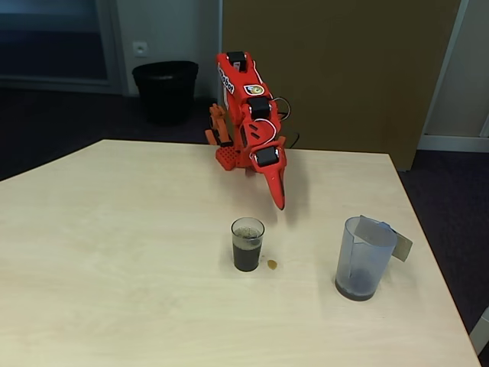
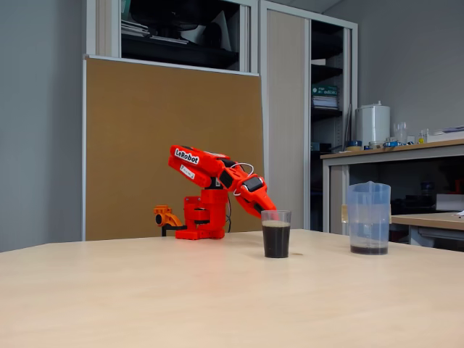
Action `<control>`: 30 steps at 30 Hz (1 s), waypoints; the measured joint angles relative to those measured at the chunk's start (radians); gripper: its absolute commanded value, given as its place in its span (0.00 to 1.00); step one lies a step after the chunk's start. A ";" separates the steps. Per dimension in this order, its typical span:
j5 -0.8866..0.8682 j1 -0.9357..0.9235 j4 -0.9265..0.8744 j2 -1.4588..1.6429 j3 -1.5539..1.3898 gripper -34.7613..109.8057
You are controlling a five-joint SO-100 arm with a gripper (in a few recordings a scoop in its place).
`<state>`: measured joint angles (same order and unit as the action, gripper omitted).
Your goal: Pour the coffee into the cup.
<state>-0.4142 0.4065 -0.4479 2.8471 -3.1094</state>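
The end effector (image 1: 278, 197), empty with jaws closed to a point, hangs behind the upright cup (image 1: 247, 245), already nearly full of coffee (image 1: 247, 252), while the almost drained jug (image 1: 365, 258) stands apart on its right.

Gripper (image 1: 278, 200) hanging tip-down over the table (image 1: 114, 252), apart from everything on it. In that fixed view, cup (image 1: 247, 245) below and slightly left of the tip, standing upright nearer the camera, coffee (image 1: 247, 233) inside it. Small drop (image 1: 272, 264) on the table just right of the cup's foot, almost straight below the tip. Jug (image 1: 364, 258) well right of the gripper and farther forward, upright. Bin (image 1: 165, 89) on the floor behind the table, up and left of the gripper. Seen from the side, cup (image 2: 275, 233) directly in front of the tip (image 2: 262, 207), jug (image 2: 368, 217) farther right, board (image 2: 145, 145) behind.
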 measured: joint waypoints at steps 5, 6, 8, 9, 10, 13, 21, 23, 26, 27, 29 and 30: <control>0.152 -0.083 -0.135 0.109 -0.014 0.24; 0.152 -0.100 -0.173 0.138 -0.014 0.24; 0.150 -0.130 -0.249 0.170 -0.014 0.24; 0.143 -0.141 -0.293 0.204 -0.014 0.24; 0.123 -0.150 -0.334 0.210 -0.014 0.24; 0.057 -0.169 -0.463 0.255 -0.014 0.24; 0.235 -0.242 -0.721 0.449 -0.014 0.24; 0.268 -0.256 -0.742 0.446 -0.023 0.24; 0.284 -0.264 -0.752 0.472 -0.025 0.24; 0.285 -0.273 -0.753 0.468 -0.025 0.24; 0.287 -0.282 -0.753 0.472 -0.026 0.25; 0.287 -0.281 -0.753 0.471 -0.026 0.25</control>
<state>-0.1273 0.1258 -1.2011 3.3180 -3.1355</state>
